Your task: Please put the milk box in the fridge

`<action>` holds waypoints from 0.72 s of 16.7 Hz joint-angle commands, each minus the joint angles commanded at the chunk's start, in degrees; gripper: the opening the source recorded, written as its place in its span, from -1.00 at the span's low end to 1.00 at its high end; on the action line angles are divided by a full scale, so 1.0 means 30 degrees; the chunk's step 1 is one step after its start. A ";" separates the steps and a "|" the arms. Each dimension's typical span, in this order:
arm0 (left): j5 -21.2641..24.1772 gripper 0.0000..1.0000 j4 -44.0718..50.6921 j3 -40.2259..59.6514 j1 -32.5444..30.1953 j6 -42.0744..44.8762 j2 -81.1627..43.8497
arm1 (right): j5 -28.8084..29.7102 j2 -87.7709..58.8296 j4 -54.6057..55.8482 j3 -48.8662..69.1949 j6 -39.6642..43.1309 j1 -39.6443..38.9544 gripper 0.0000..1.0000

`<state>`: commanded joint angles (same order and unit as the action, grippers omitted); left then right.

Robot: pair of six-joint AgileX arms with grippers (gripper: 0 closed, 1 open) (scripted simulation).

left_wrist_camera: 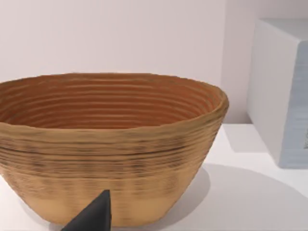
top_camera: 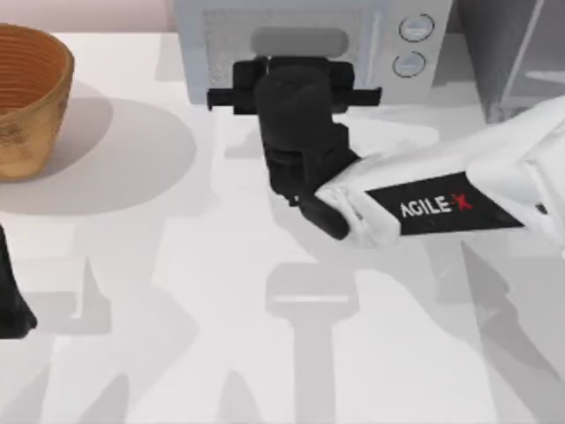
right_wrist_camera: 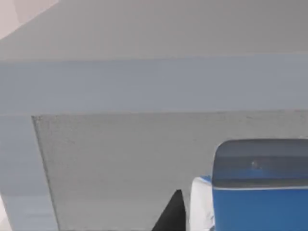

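Ribbed woven basket (left_wrist_camera: 110,144), matt white table (top_camera: 177,265), speckled microwave (right_wrist_camera: 120,163) door.

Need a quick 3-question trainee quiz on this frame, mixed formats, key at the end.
1. True or false: the right gripper is over the table's back edge, in front of the microwave.
2. Multiple choice: the wicker basket stands at the top view's (A) far left, (B) centre, (C) far right.
3. Fill in: in the right wrist view, the grey-topped milk box sits close before the microwave's ____.

Key
1. True.
2. A; the left gripper is parked at the left edge, nearer the camera than the basket.
3. Door. The fridge is at the far right.
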<state>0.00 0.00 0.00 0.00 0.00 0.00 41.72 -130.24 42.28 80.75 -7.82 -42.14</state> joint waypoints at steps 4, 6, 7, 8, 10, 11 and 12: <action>0.0000 1.00 0.0000 0.0000 0.0000 0.0000 0.0000 | -0.0306 0.1059 -0.1497 0.0185 0.0649 0.0944 -1.00; 0.0000 1.00 0.0000 0.0000 0.0000 0.0000 0.0000 | -0.0323 0.1073 -0.1534 0.0190 0.0668 0.0973 -1.00; 0.0000 1.00 0.0000 0.0000 0.0000 0.0000 0.0000 | -0.0323 0.1073 -0.1534 0.0190 0.0668 0.0973 -1.00; 0.0000 1.00 0.0000 0.0000 0.0000 0.0000 0.0000 | -0.0303 0.1002 -0.1476 0.0139 0.0622 0.0890 -1.00; 0.0000 1.00 0.0000 0.0000 0.0000 0.0000 0.0000 | -0.0417 0.1193 -0.1585 -0.0014 0.0624 0.0882 -1.00; 0.0000 1.00 0.0000 0.0000 0.0000 0.0000 0.0000 | -0.0644 0.1588 -0.1809 -0.0330 0.0632 0.0889 -1.00; 0.0000 1.00 0.0000 0.0000 0.0000 0.0000 0.0000 | -0.0970 0.2188 -0.2135 -0.0801 0.0648 0.0932 -1.00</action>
<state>0.00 0.00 0.00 0.00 0.00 0.00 38.81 -123.68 35.87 78.35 -5.87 -39.35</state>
